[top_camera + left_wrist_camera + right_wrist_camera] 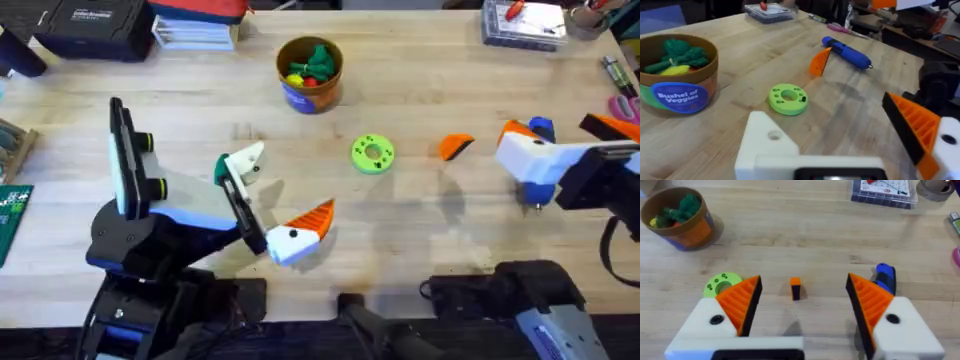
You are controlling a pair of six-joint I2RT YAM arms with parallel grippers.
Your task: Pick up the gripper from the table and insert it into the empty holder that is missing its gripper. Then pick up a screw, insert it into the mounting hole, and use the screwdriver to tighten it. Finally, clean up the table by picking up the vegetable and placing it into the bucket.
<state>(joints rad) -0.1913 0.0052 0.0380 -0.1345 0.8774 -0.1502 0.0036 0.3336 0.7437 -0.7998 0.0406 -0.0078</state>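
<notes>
Near the table's right edge, the right gripper [535,165] hangs with its orange pads spread wide, pinching nothing; the screwdriver [541,129] lies on the table just beside it, touching one finger's side in the right wrist view. A small orange wedge [456,147] sits toward the middle from it, and a green disc [373,154] lies at the table's centre. Toward the near left, the left gripper [275,205] is also spread and empty. The bucket [310,72] stands near the far edge, middle, with green and yellow vegetables already inside. The empty holder is the left gripper's white finger that lacks its orange pad; no screw can be made out.

Judging by this, the step of picking up the orange wedge seems in hand, though the bucket's contents suggest the clean-up may be partly done. The next move calls for the right gripper to go to the small orange wedge, descend, and close on it.
</notes>
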